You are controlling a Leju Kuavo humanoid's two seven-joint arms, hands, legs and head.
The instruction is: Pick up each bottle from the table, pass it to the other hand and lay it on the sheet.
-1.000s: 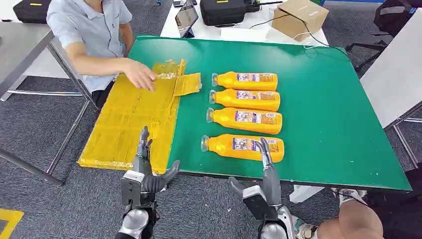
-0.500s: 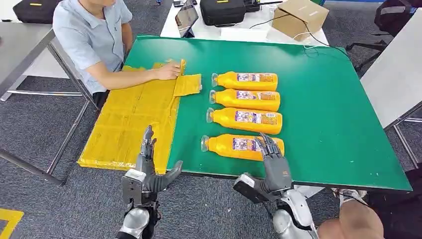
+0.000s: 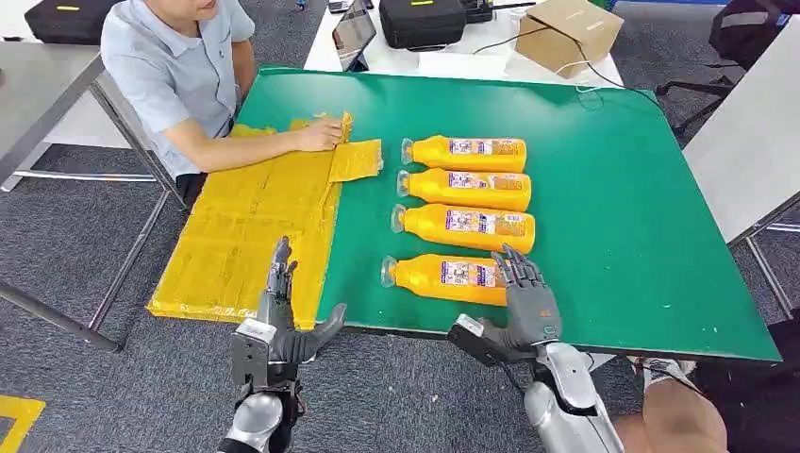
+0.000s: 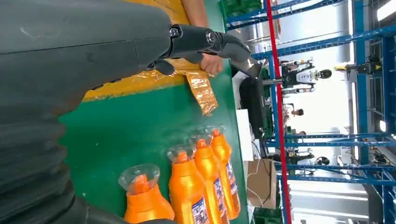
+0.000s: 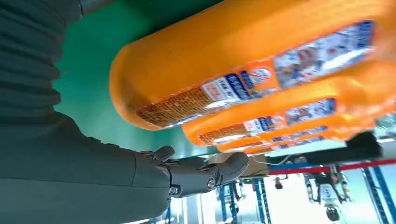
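Note:
Several orange bottles lie side by side on the green table [image 3: 613, 189], caps pointing left. The nearest bottle [image 3: 459, 279] [image 5: 243, 60] lies close to the front edge. My right hand [image 3: 528, 302] is open, its fingers spread over that bottle's base end; whether they touch it I cannot tell. My left hand [image 3: 278, 316] is open at the front edge, over the near corner of the yellow sheet [image 3: 250, 226]. In the left wrist view the bottle caps [image 4: 140, 179] line up past my left hand [image 4: 84, 60].
A person sits at the far left, one hand [image 3: 321, 134] pressing the sheet's far corner. A laptop [image 3: 354, 33], a black case [image 3: 434, 19] and a cardboard box [image 3: 566, 33] stand on the white table behind. A white table [image 3: 755, 132] stands at the right.
My right hand has moved forward and right along the nearest bottle, turning and spreading its fingers over the base end. The person's hand slid from the sheet's middle to its far corner.

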